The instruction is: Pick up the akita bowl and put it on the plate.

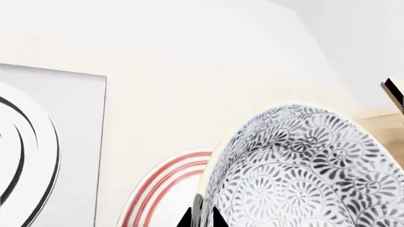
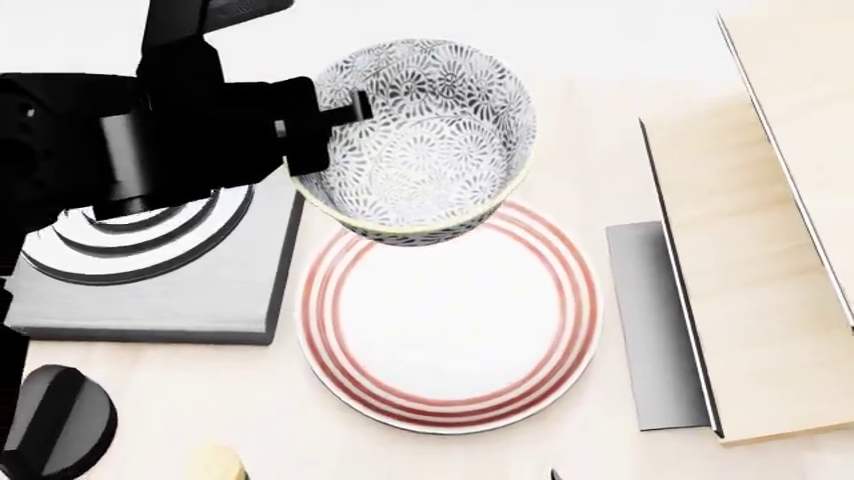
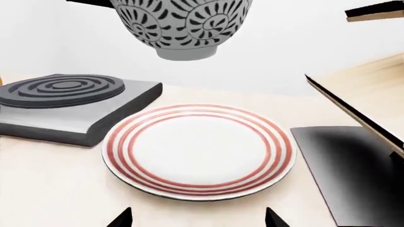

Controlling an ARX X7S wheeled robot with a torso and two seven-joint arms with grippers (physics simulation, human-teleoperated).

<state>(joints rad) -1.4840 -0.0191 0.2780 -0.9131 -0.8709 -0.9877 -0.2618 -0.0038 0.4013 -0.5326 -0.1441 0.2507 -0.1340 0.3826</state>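
Observation:
The akita bowl, white with a dense grey-black floral pattern, hangs in the air over the far edge of the plate. My left gripper is shut on the bowl's left rim, one finger inside and one outside. In the left wrist view the bowl fills the frame beside the gripper, with the plate behind it. The right wrist view shows the bowl's base high above the red-ringed plate. My right gripper stands open just short of the plate's near edge, holding nothing.
A square dark grey burner with concentric rings sits left of the plate. A dark grey panel and light wooden boards lie to the right. A black round object sits at the near left.

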